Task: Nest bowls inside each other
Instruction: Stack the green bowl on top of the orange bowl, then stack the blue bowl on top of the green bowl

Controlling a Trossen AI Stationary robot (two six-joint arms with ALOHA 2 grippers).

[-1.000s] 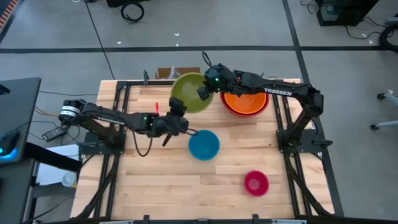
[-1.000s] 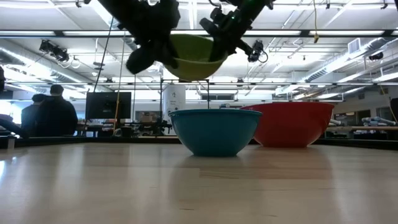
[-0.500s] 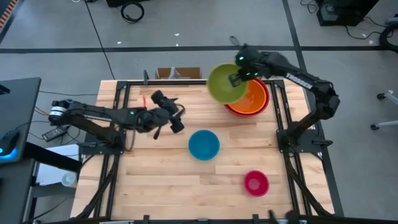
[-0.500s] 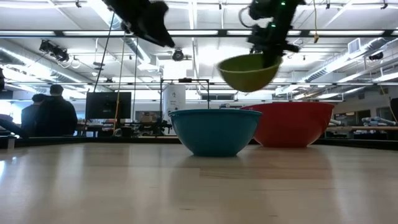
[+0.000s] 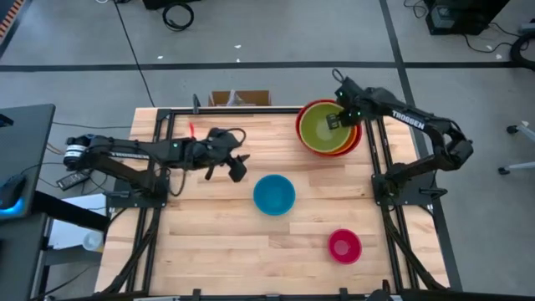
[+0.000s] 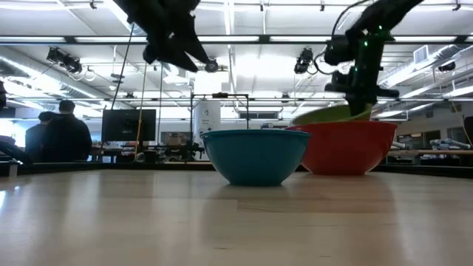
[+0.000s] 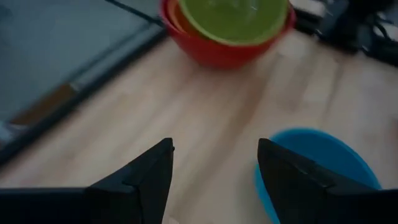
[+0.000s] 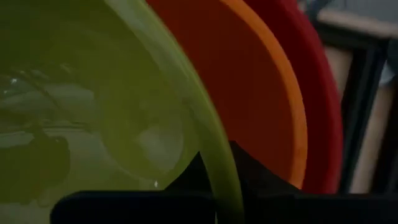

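At the far right corner of the wooden counter [image 5: 209,251], the right hand [image 5: 337,118] was clamped on the rim of the green bowl [image 5: 320,127]. Its fingers were pinched together on that rim, one inside and one outside, as the right wrist view showed. The green bowl sat inside the orange bowl [image 8: 261,93], and the orange bowl sat inside the red bowl [image 6: 347,148]. From the low view, the green rim stood a little tilted above the edge of the red bowl, with the right hand coming down on it from above.

The left hand [image 5: 236,168] hung over the counter, to the left of the blue bowl [image 5: 274,194], and held nothing. Its two fingers [image 7: 140,180] stood wide apart, and in the left wrist view the blue bowl and the stack of three bowls showed beyond them. The blue bowl stood alone near the middle of the counter. The pink bowl [image 5: 344,245] stood alone nearer the front right, well apart from the other bowls.
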